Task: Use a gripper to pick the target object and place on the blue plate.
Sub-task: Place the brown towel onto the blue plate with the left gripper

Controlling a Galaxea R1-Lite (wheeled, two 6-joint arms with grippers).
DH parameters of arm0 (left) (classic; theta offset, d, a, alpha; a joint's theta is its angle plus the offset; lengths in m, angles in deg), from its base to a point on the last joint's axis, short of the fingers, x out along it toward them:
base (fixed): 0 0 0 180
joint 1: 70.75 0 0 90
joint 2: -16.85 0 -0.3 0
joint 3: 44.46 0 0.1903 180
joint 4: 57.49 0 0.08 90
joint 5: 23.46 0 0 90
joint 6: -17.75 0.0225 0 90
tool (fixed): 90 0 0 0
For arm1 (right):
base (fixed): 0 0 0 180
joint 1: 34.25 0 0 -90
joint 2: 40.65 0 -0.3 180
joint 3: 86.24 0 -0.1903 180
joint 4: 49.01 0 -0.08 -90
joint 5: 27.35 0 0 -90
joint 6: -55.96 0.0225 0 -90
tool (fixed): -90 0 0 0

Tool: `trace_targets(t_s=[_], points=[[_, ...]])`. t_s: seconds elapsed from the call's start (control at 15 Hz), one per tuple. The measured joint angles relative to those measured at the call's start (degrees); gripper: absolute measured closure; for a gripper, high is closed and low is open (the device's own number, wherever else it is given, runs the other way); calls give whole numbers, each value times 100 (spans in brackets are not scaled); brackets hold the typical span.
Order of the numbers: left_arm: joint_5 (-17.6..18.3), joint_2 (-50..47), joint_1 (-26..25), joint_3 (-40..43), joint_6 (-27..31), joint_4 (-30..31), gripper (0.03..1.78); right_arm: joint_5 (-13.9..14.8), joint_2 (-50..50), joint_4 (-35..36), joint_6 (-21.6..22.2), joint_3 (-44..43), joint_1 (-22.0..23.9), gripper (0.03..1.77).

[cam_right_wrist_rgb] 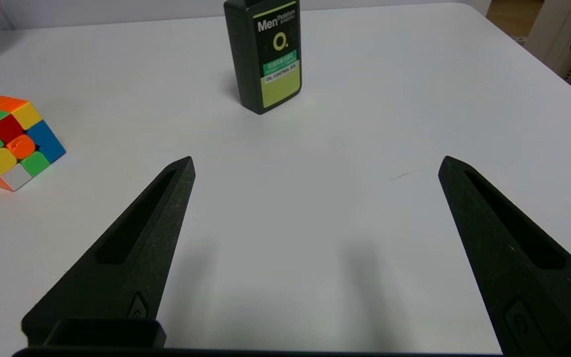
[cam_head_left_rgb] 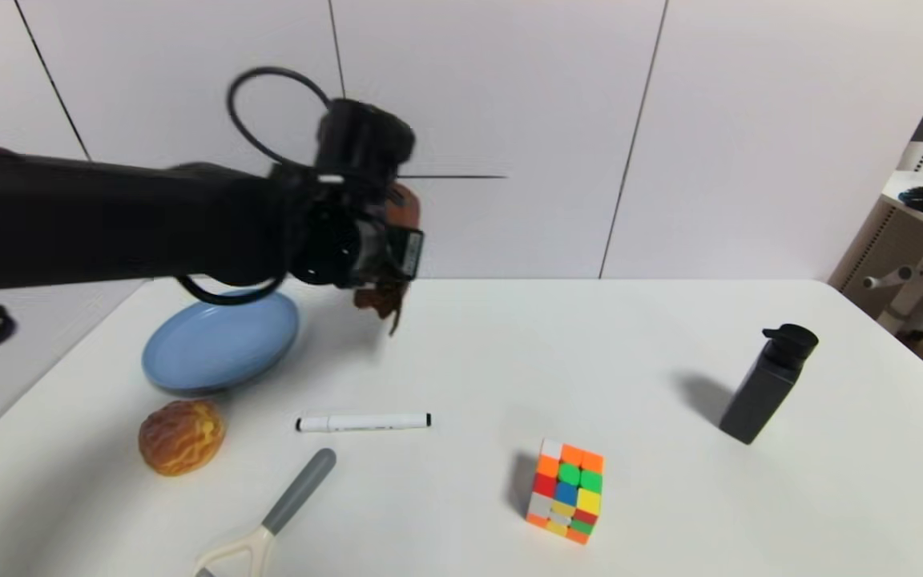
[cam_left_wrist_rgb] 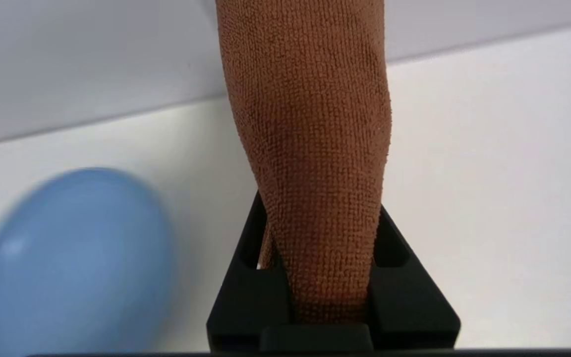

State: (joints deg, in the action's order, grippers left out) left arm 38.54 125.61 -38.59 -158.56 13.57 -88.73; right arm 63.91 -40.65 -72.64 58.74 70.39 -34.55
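While your right gripper (cam_right_wrist_rgb: 315, 166) idles wide open and empty over the table (cam_head_left_rgb: 630, 385), your left gripper (cam_left_wrist_rgb: 322, 248) pinches the brown towel (cam_left_wrist_rgb: 310, 148) aloft, just beside the blue plate (cam_head_left_rgb: 217, 344) near the far left edge.

The left arm (cam_head_left_rgb: 109, 220) is black with an orange band near its base; thin black cable (cam_head_left_rgb: 269, 104) loops above its black hand (cam_head_left_rgb: 385, 276). The right hand (cam_right_wrist_rgb: 315, 208) has two tapered black fingers (cam_right_wrist_rgb: 132, 248) with slotted recesses.
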Motion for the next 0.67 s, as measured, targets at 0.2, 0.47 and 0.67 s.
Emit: trace_targets(t_s=[0.2,0.47,0.67], points=[[52,-923,-1190,440,558,0,145,1,0,2,0,0,0,10],[552,-1790,-2450,1218,668,5,145,6,0,2,0,0,0,10],[647,-1894,-2651,1601,639,17,145,1,0,0,2,0,-2,10]])
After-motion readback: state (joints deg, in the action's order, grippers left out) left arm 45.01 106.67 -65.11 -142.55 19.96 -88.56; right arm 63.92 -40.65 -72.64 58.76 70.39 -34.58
